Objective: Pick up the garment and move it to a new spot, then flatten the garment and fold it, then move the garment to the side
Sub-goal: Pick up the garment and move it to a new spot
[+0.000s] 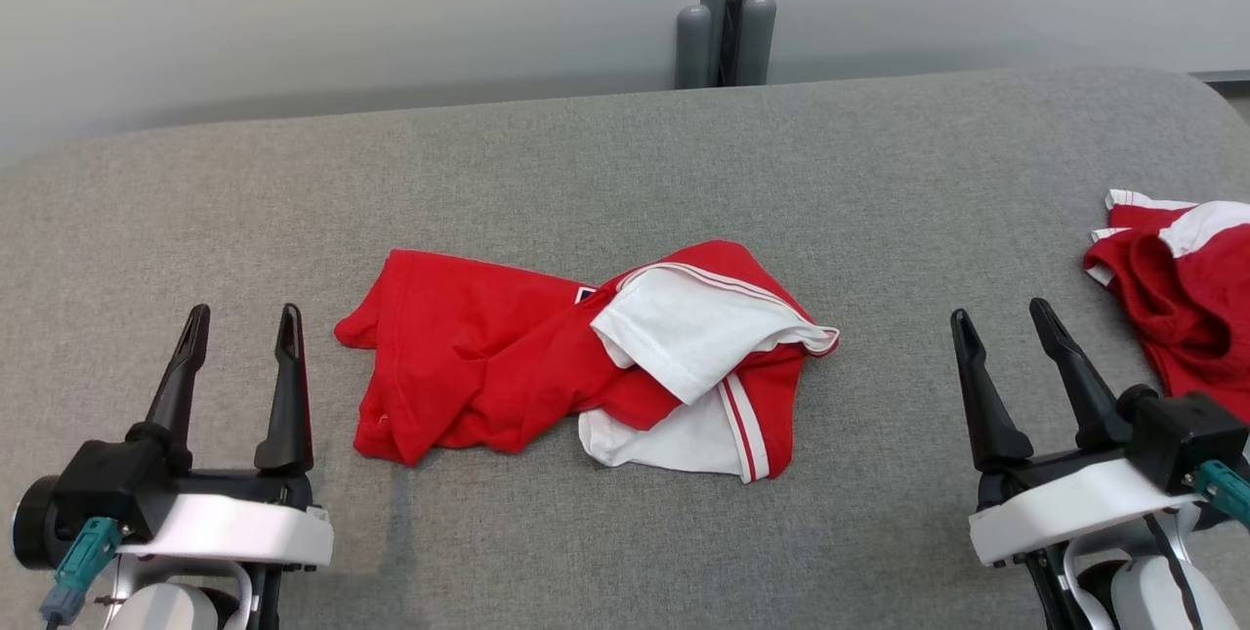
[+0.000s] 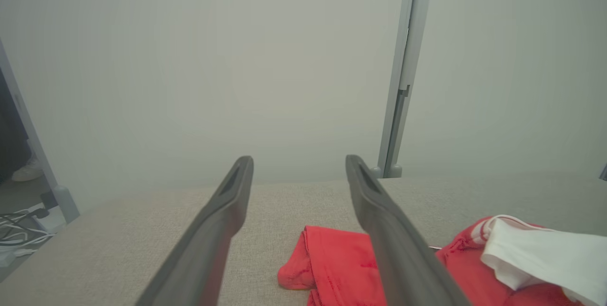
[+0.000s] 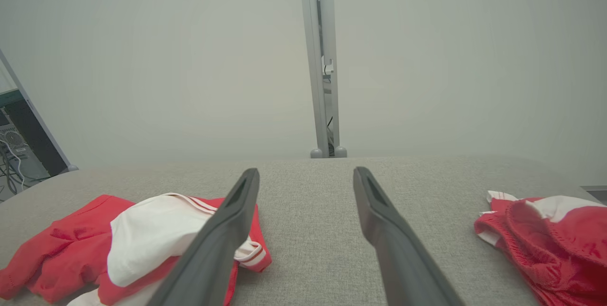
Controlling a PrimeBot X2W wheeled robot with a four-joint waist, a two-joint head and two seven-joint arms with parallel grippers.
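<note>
The crumpled red and white garment (image 1: pixel 586 366) lies in the middle of the grey desk (image 1: pixel 625 171), between my two claws and a little ahead of them; I take it for the one to handle, since it sits centred before me. Its long axis runs side to side across the head view; the plain red end points toward the left claw (image 1: pixel 244 315), the white panel with the striped hem toward the right claw (image 1: pixel 1004 313). Both claws hover near the desk's front with fingers spread wide and nothing between them; neither touches cloth.

The left claw is the nearer; its inner finger stands just beside the red end, and in the left wrist view that red corner lies low between the fingers, so a short reach forward and down should meet it. The right claw stands farther from the striped end, with bare desk between.

A second red and white garment (image 1: pixel 1182 298) is bunched at the desk's right edge, just beside the right claw on its outer side; I judge that the risk, a grab of the wrong piece. Both garments lie loose on the desk top, not in any bin or tray. The pickup is not yet begun; I'd lead with the left.
</note>
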